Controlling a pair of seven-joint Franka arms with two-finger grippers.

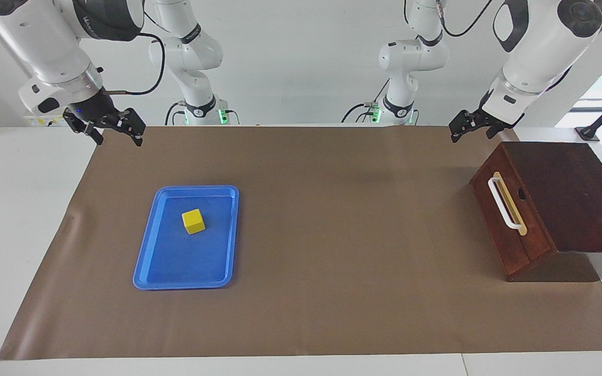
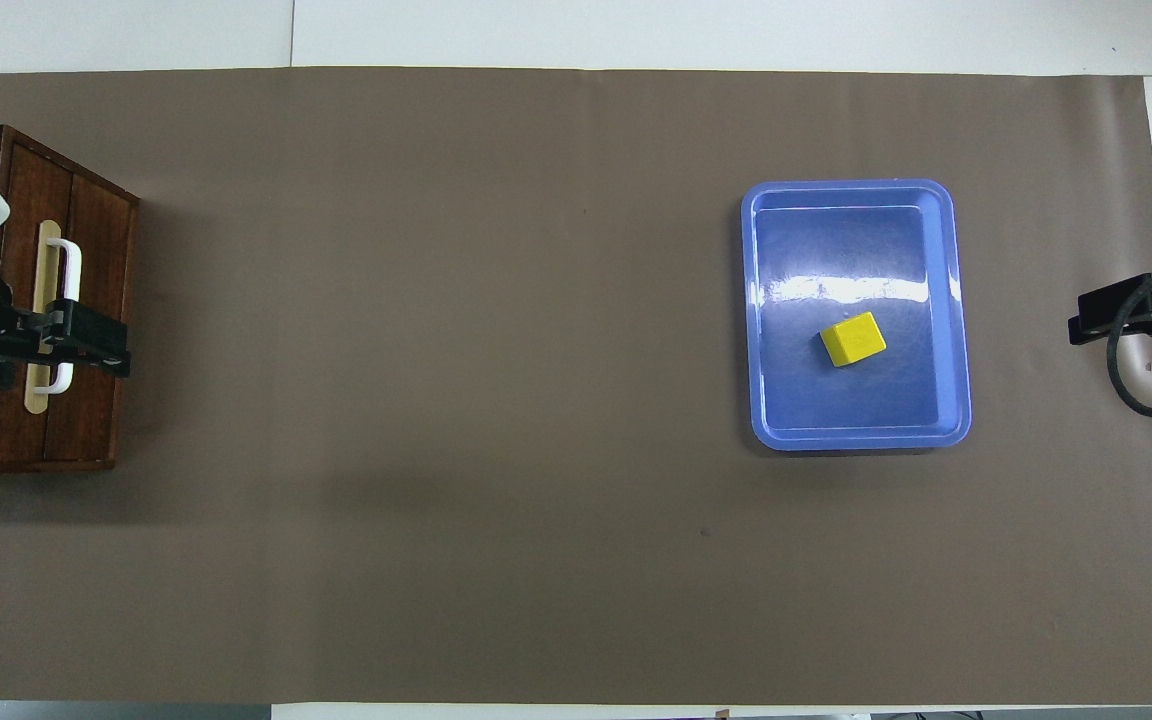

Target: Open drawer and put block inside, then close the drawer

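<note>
Locate the drawer (image 1: 510, 219) at the left arm's end of the table (image 1: 332, 313). You see its dark reddish-brown front fully seated in the dark wooden box (image 1: 572, 193), with the white bar handle (image 1: 505, 204) on a tan strip across the front. The front faces the middle of the table.

Locate the block (image 1: 193, 221) inside the blue tray (image 1: 149, 261), toward the right arm's end of the table. In the overhead view, the yellow cube sits at about 6 o'clock from the tray's centre, in the half of the tray nearer to the robots. It rests flat on the tray floor, apart from every tray wall. The tray and the drawer are well apart, with bare brown mat (image 1: 343, 235) between them.

Check the left hand (image 1: 472, 126). It hangs in the air over the drawer's front, at about 11 o'clock from the handle in the facing view. Its fingers are spread and grasp nothing.

Check the right hand (image 1: 115, 130). It hangs over the middle of the mat's edge at the right arm's end, at about 11 o'clock from the tray in the facing view. Its fingers are likewise spread and released.
</note>
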